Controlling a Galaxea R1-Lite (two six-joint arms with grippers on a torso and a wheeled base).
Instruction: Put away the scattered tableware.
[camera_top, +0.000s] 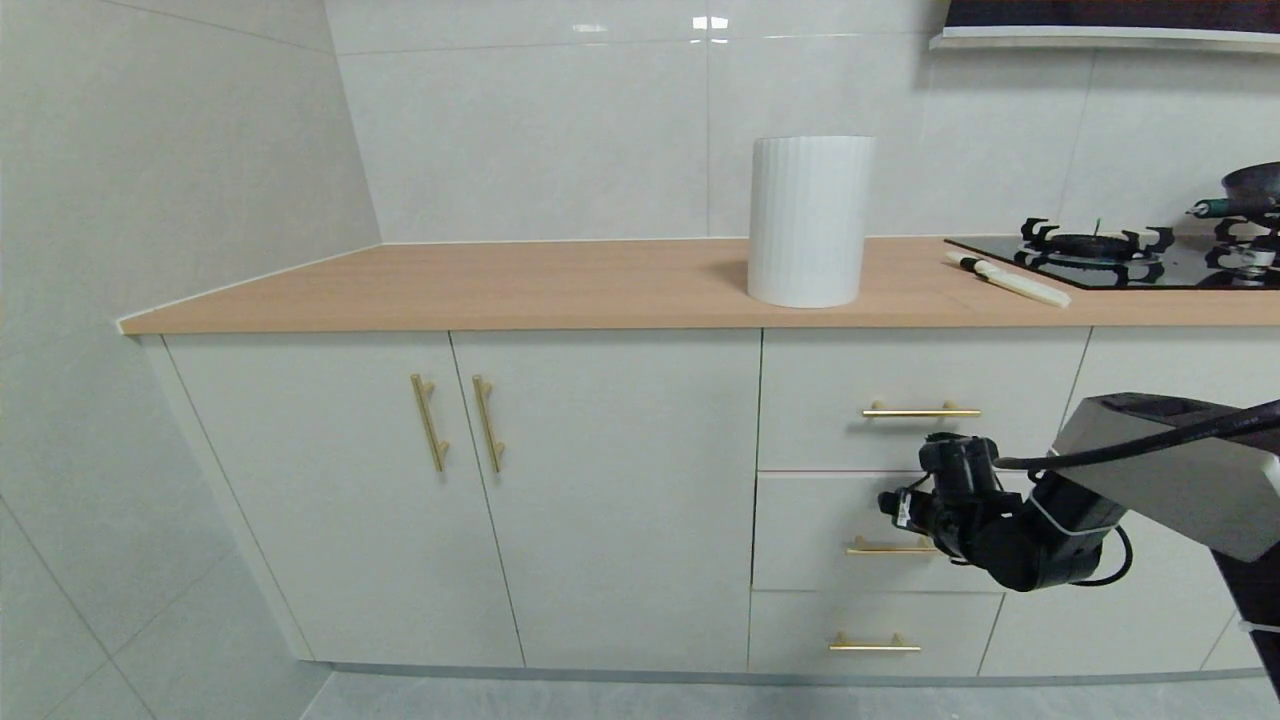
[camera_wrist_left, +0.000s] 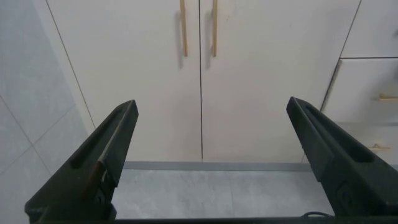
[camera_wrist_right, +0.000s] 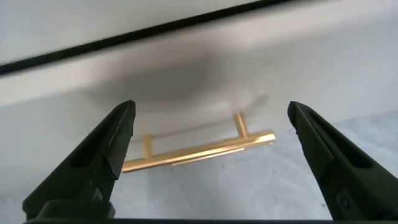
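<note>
A cream-coloured utensil with a dark tip (camera_top: 1008, 280) lies flat on the wooden countertop (camera_top: 520, 285), just beside the hob. To its left stands a tall white ribbed cylinder holder (camera_top: 810, 220). My right gripper (camera_top: 895, 508) hangs in front of the drawer stack, level with the middle drawer's gold handle (camera_top: 890, 547). In the right wrist view that gripper (camera_wrist_right: 211, 113) is open, with the handle (camera_wrist_right: 199, 149) straight ahead between its fingers and apart from them. My left gripper (camera_wrist_left: 211, 106) is open and holds nothing, low before the double cabinet doors (camera_wrist_left: 199, 74).
A black gas hob (camera_top: 1120, 258) with pan supports and a dark pan (camera_top: 1250, 190) fills the counter's right end. Three drawers (camera_top: 910, 410) sit under the holder, double doors (camera_top: 460, 480) to their left. A tiled wall closes the left side; grey floor (camera_wrist_left: 211, 193) lies below.
</note>
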